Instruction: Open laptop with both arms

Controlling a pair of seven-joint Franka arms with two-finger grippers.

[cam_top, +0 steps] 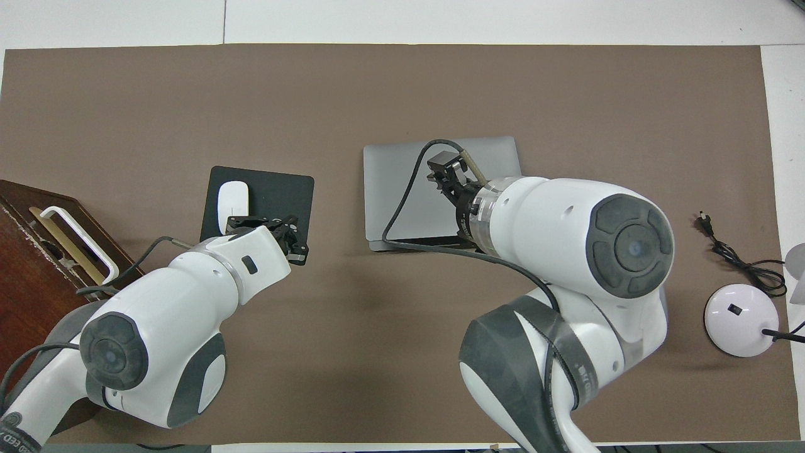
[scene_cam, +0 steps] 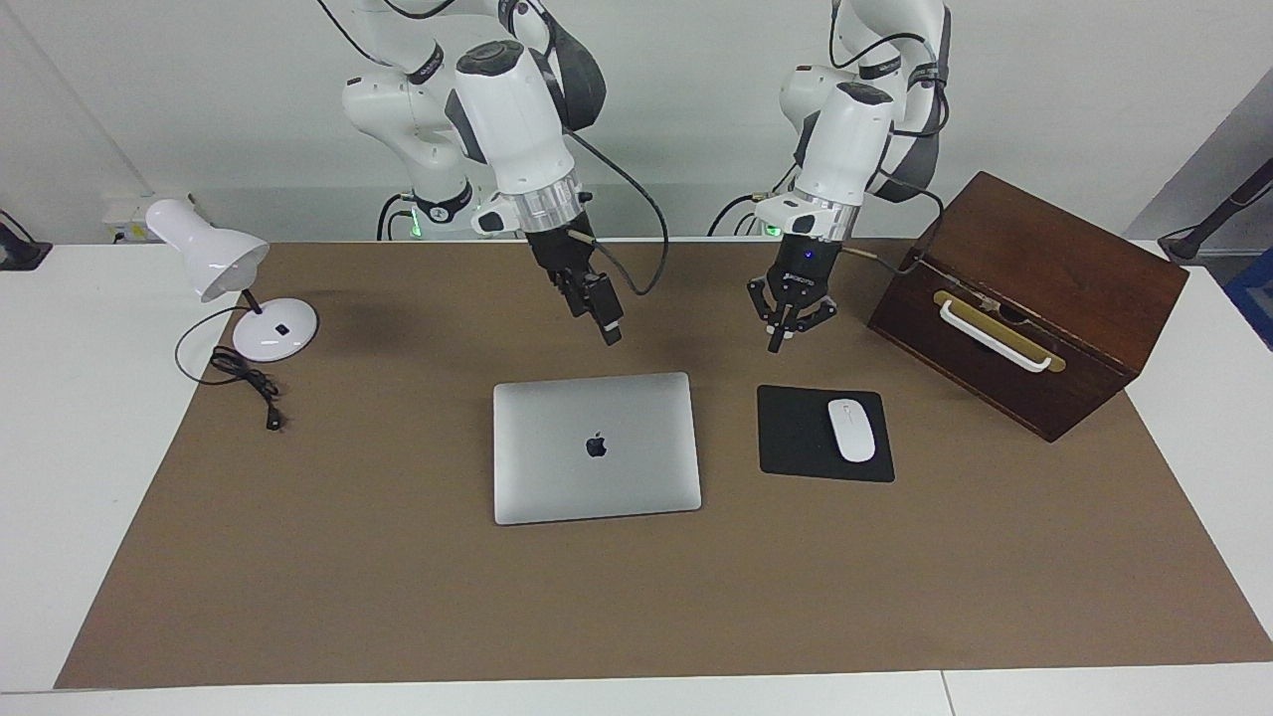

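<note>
The silver-grey laptop (scene_cam: 597, 447) lies with its lid slightly open in the middle of the brown mat, apple logo up. It also shows in the overhead view (cam_top: 402, 189), partly covered by the right arm. My right gripper (scene_cam: 605, 323) hangs tilted in the air over the laptop's edge nearer to the robots, not touching it; in the overhead view the right gripper (cam_top: 441, 167) covers the lid. My left gripper (scene_cam: 777, 343) is shut and empty, raised over the mat by the mouse pad's edge nearer to the robots; it also shows in the overhead view (cam_top: 297, 251).
A black mouse pad (scene_cam: 796, 438) with a white mouse (scene_cam: 851, 430) lies beside the laptop toward the left arm's end. A dark wooden box (scene_cam: 1034, 298) with a white handle stands past the pad. A white desk lamp (scene_cam: 214, 259) and its cord stand at the right arm's end.
</note>
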